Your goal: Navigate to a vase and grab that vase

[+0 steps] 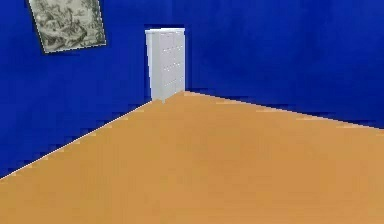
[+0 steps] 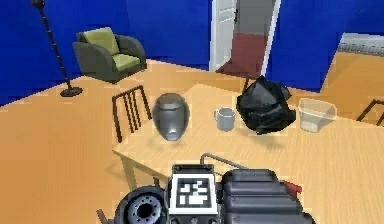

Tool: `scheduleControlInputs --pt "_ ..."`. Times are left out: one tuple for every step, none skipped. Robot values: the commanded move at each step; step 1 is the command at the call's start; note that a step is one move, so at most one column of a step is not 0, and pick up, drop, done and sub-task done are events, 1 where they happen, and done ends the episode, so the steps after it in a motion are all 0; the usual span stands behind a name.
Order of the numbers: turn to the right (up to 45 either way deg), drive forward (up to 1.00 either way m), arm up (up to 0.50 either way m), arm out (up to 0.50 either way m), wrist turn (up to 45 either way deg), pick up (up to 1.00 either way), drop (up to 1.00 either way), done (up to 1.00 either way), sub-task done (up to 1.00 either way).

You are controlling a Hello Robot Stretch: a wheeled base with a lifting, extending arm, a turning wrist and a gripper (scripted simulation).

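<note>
Grey vase [image 2: 171,116] upright on table [image 2: 310,165], beside mug [image 2: 226,119]. Likely smooth, rigid, breakable, weighty; take it across its narrower top. Gripper [image 2: 240,190] at frame bottom: jaws and any hold, cannot tell.

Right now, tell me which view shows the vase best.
The arm side view. There the grey vase stands whole and upright on the wooden table, left of a mug, with nothing in front of it. The forward view faces a blue corner with a white cabinet and a wall picture.
</note>
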Motion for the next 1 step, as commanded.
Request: scheduleControlInputs --pt "0.0 0.00 0.00 0.46 0.0 0.00 0.00 0.00 0.00"
